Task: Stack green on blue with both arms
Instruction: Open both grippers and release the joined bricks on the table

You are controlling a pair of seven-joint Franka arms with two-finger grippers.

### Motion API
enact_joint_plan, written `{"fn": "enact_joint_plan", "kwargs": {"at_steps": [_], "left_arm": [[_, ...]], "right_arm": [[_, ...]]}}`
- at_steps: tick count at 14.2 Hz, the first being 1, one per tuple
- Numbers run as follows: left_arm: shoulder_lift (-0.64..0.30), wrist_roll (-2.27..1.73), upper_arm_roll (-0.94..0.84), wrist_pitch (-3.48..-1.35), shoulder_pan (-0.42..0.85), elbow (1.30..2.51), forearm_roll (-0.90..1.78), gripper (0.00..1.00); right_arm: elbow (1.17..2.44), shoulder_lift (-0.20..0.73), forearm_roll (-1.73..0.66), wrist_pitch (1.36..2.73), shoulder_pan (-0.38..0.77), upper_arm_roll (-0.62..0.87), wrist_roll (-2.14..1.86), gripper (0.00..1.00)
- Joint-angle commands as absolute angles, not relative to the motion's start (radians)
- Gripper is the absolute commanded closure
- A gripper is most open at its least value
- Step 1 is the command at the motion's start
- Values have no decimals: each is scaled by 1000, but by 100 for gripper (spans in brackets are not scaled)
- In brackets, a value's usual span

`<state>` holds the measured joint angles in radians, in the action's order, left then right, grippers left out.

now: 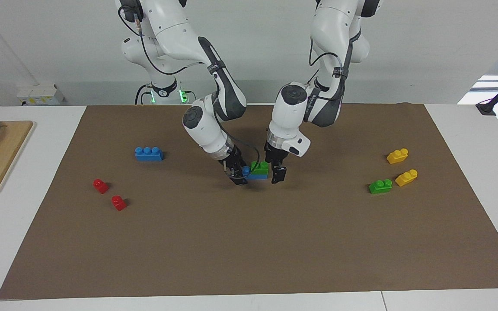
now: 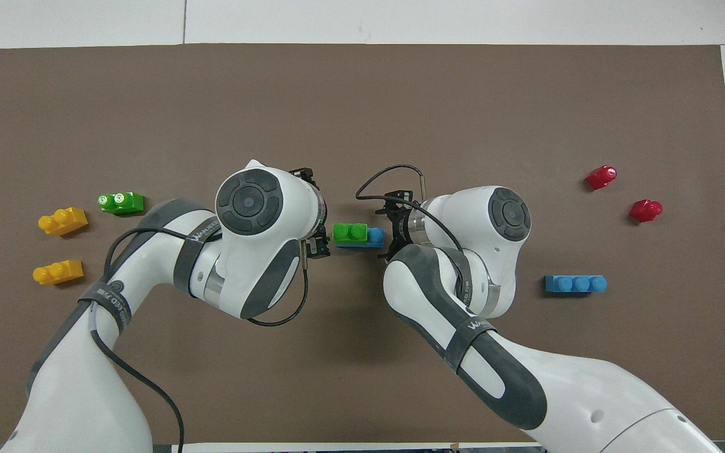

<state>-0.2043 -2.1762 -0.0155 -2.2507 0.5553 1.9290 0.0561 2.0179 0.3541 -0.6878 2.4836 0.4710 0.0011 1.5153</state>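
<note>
Green brick seated on blue at mid-frame, both end effectors close by.

The green brick sits on the blue brick just above the centre of the facing view, covering two studs and leaving one blue stud bare. The right end effector is open beside the blue brick at that bare end. The left end effector hangs beside the green brick with fingers parted, gripping nothing. The stack looks made; what seems left is pulling away. Outward on the worktop lie a spare blue brick at left, and a spare green brick at right.
</note>
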Motion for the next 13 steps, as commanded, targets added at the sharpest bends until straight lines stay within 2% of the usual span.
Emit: {"fn": "enact_joint_plan", "kwargs": {"at_steps": [1,6,13], "left_arm": [[-147,-2051,-15,-2133,549,1936,52,0],[-48,-1734,-15,-1955,485,1940,52,0],[81,-1197,-15,-1767,263,1945,54,0]], "right_arm": [[2017,301,-718,2380,394,5,1499,5],[2010,206,-698,2208,301,0,1496,4],[1879,123,-503,2014,164,0,1327,3]]}}
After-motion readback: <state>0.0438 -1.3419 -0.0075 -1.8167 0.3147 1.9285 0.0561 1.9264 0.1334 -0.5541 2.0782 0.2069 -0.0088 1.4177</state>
